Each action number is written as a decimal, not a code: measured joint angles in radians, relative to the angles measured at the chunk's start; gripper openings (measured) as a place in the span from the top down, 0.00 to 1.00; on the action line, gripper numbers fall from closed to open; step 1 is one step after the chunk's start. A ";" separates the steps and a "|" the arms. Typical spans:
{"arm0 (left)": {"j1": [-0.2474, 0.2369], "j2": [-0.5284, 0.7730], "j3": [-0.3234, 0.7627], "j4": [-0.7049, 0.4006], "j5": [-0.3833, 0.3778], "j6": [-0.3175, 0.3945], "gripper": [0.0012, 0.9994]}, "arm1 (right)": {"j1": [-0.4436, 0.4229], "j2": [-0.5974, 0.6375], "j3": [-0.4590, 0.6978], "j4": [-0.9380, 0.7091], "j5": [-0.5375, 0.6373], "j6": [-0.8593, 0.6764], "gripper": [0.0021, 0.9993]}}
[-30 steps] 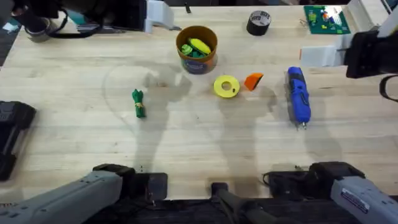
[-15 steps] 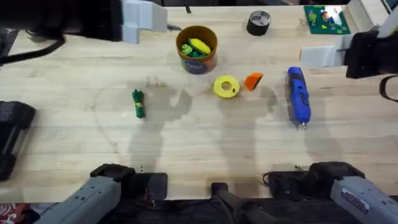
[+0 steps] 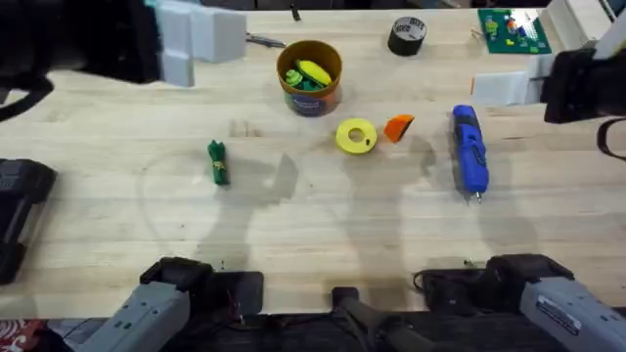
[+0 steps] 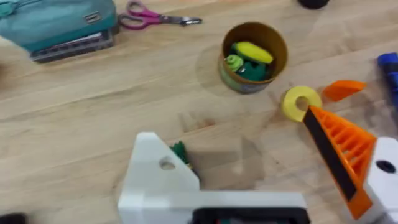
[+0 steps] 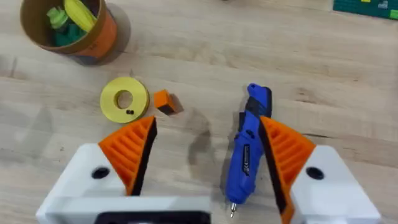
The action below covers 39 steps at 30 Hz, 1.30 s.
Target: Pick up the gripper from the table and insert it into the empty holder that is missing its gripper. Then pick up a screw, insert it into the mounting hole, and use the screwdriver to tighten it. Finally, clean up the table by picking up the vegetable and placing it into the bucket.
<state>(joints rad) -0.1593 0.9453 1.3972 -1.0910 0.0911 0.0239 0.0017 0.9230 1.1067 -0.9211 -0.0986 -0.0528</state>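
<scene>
While raised high over the far-left part of the counter [image 3: 313, 244], left pincer [image 4: 261, 168] hangs spread wide and empty: one white bracket, the holder [image 4: 158, 177], bare of any orange tip, the opposite finger wearing its orange ribbed pad [image 4: 339, 149]. Seen in the overhead view as a large white-and-dark blur at the upper left [image 3: 191, 34]. Right pincer [image 5: 208, 155] likewise held apart and gripping nothing, both orange pads in place, poised above the blue screwdriver [image 5: 249, 146], which lies flat on the wood with its thin bit toward the near edge. Loose orange gripper [image 3: 398, 126] resting on the counter just beside a yellow disc [image 3: 356, 136], between that disc and the screwdriver [image 3: 469, 152]. Brown-orange bucket [image 3: 310, 76] standing upright farther back, already containing yellow and green items. Small green vegetable [image 3: 217, 161] lying alone on the wood, well apart from the bucket, toward the left. Black tape roll [image 3: 407, 35] and green board [image 3: 513, 29] near the far edge. Pink-handled scissors [image 4: 158, 15] and a teal case [image 4: 59, 22] to the left of the bucket in the left wrist view.
</scene>
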 joint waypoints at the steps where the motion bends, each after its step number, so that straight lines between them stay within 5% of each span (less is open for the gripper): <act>1: 0.000 -0.005 0.000 -0.002 -0.014 0.007 0.01 | 0.000 0.000 0.000 0.000 0.000 0.000 0.00; 8: 0.000 -0.008 -0.012 -0.046 -0.142 0.030 0.01 | 0.000 0.000 0.000 0.000 0.000 0.000 0.00; 14: 0.000 -0.007 -0.120 0.035 -0.220 0.034 0.01 | 0.000 0.000 0.000 0.000 0.000 0.000 0.00; 21: 0.023 -0.046 -0.343 0.308 -0.242 0.038 0.01 | 0.000 0.000 0.000 0.000 0.000 0.000 0.00; 29: 0.027 -0.268 -0.647 0.630 -0.234 0.040 0.01 | 0.000 0.000 0.000 0.000 0.000 0.000 0.00; 39: 0.065 -0.529 -0.974 0.908 -0.098 0.041 0.01 | 0.000 0.000 0.000 0.000 0.000 0.000 0.00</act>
<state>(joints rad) -0.0944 0.4158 0.4234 -0.1831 -0.0071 0.0644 0.0017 0.9230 1.1069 -0.9211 -0.0986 -0.0525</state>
